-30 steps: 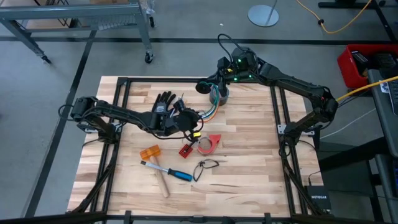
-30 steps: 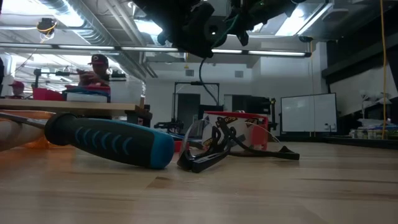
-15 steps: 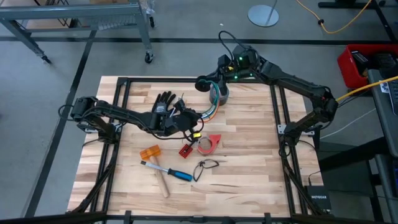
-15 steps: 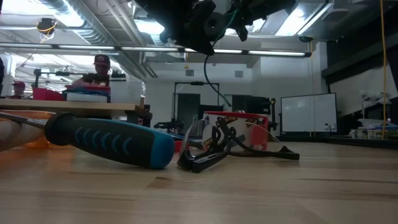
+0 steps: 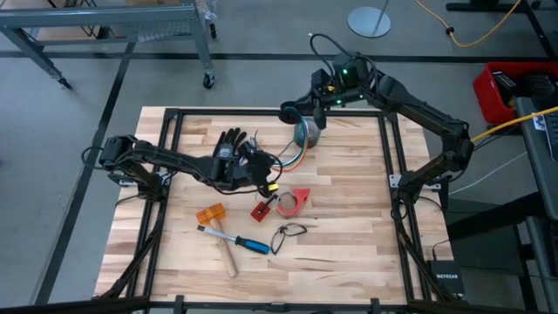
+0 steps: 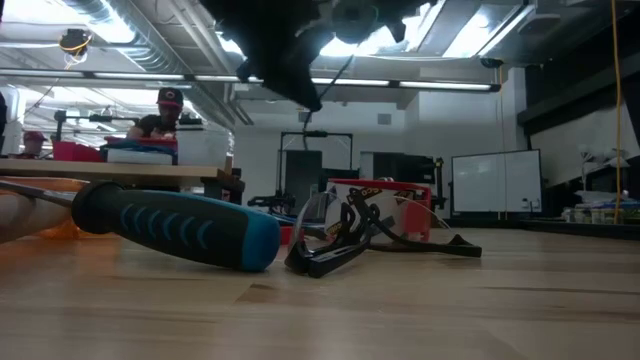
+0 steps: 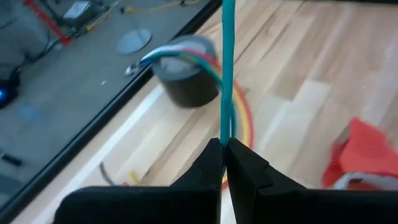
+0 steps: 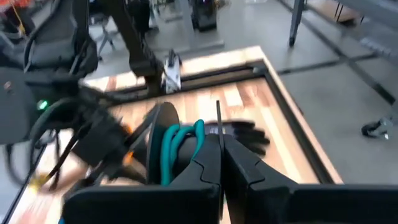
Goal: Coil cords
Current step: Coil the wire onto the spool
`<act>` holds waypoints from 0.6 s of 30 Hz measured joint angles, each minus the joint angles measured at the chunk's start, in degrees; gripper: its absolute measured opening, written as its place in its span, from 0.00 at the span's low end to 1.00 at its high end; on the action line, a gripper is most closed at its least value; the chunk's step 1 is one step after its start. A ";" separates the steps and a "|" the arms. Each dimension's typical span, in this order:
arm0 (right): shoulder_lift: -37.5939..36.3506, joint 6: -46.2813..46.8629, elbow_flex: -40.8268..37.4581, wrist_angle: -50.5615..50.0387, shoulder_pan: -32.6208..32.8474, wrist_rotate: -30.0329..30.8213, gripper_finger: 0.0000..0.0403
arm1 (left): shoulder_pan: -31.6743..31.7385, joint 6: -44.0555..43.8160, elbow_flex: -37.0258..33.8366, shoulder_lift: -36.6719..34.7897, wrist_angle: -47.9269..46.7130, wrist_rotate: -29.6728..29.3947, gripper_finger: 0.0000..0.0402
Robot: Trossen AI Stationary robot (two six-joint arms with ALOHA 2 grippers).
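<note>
The wooden table [image 5: 340, 235] carries the cords [image 5: 292, 155], stretched between both arms near its far edge. The left gripper [image 7: 224, 149] pinches a teal strand by the black glove [image 5: 228, 144]. The right gripper [image 8: 221, 152] is closed beside a grey tape roll [image 5: 307, 133], its hold unclear.

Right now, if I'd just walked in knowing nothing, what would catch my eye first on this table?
Probably the cords, a bright bundle strung mid-table between two dark arms: the left gripper is shut on a teal strand, the right gripper is shut near the far edge by a dark roll. Nearer the front lie a red tape dispenser and a blue-handled screwdriver.
</note>
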 joint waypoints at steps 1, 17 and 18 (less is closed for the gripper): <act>0.01 -0.87 0.66 -2.08 0.00 0.00 0.00 | 0.26 -1.26 0.00 0.00 -1.15 -0.19 0.00; 0.09 -6.63 1.60 -17.76 0.81 -8.37 0.00 | 7.54 -3.81 0.09 -0.26 -3.74 2.91 0.00; 0.09 -6.62 1.60 -17.66 0.81 -8.42 0.00 | 7.90 -3.47 0.09 -0.28 -3.59 4.14 0.00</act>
